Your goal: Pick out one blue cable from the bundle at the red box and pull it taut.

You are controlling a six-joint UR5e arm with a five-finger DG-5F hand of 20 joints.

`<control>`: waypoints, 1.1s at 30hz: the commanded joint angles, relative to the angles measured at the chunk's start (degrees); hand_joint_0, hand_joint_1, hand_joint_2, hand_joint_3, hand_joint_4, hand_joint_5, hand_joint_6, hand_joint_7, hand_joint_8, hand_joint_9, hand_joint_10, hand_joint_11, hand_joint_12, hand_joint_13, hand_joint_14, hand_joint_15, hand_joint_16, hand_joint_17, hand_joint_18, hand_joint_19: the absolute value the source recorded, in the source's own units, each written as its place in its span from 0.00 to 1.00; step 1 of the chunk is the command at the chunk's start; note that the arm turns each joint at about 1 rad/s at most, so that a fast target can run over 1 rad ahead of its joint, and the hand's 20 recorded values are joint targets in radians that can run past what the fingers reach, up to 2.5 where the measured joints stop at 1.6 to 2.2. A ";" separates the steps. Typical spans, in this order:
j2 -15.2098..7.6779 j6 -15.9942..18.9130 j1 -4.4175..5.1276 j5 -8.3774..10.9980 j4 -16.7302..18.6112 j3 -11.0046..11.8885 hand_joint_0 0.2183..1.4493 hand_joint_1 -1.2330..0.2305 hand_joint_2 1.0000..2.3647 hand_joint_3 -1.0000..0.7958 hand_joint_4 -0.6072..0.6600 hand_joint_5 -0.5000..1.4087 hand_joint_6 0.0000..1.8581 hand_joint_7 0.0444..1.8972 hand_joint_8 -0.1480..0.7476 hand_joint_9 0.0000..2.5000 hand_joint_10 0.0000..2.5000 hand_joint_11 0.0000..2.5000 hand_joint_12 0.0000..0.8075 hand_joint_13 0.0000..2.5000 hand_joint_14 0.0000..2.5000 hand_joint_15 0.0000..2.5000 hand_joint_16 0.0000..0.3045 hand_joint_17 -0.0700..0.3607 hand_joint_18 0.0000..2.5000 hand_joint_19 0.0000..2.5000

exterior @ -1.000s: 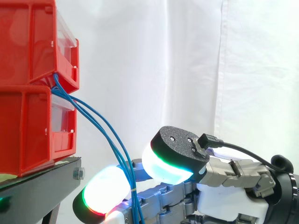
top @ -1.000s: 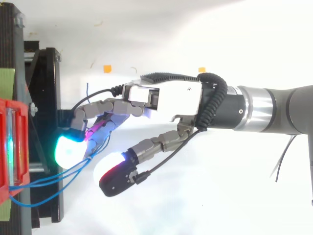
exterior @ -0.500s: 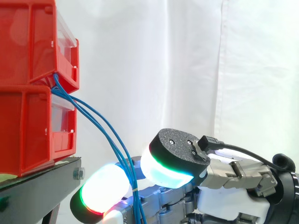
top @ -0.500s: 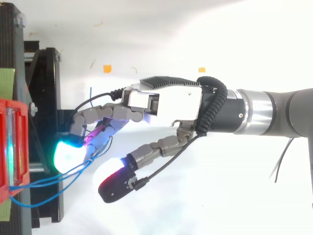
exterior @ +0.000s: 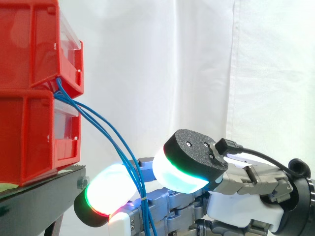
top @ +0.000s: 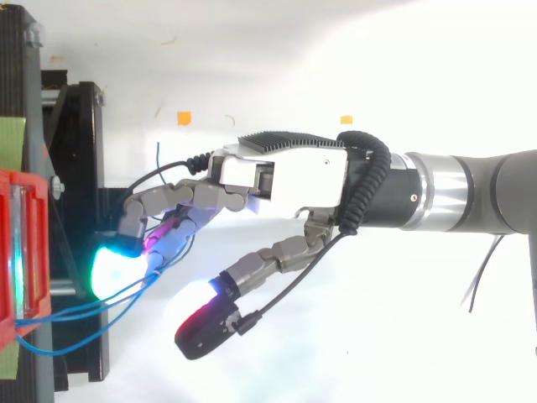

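At 9 o'clock in the side view, two stacked red plastic bins sit on a black metal stand. Thin blue cables leave the gap between the bins and sag toward 5 o'clock, running slack across the robot hand. That hand is open, its fingers loosely extended toward the bins and its thumb splayed wide.

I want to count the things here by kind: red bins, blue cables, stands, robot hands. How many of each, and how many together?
Red bins: 2
Blue cables: at least 2; they overlap
Black stand: 1
Hand: 1
Total: at least 6
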 commanded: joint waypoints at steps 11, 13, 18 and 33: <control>-0.07 0.05 -0.22 -0.83 0.87 -0.02 0.34 0.35 0.01 0.41 0.59 0.19 0.32 0.55 0.46 0.32 0.00 0.10 0.48 0.32 0.01 0.17 0.17 0.43 0.26 0.28; -0.07 0.05 -0.31 -1.09 0.87 -0.02 0.35 0.35 0.01 0.41 0.59 0.19 0.34 0.52 0.46 0.32 0.00 0.10 0.48 0.32 0.01 0.17 0.17 0.43 0.26 0.28; 0.02 0.05 -0.22 -1.18 1.13 -0.02 0.35 0.35 0.01 0.37 0.59 0.19 0.36 0.48 0.47 0.32 0.00 0.11 0.49 0.33 0.01 0.17 0.17 0.43 0.26 0.28; 0.02 0.05 -0.22 -1.79 0.87 -0.02 0.34 0.38 0.01 0.34 0.59 0.18 0.43 0.41 0.48 0.34 0.00 0.12 0.49 0.34 0.01 0.18 0.17 0.43 0.28 0.29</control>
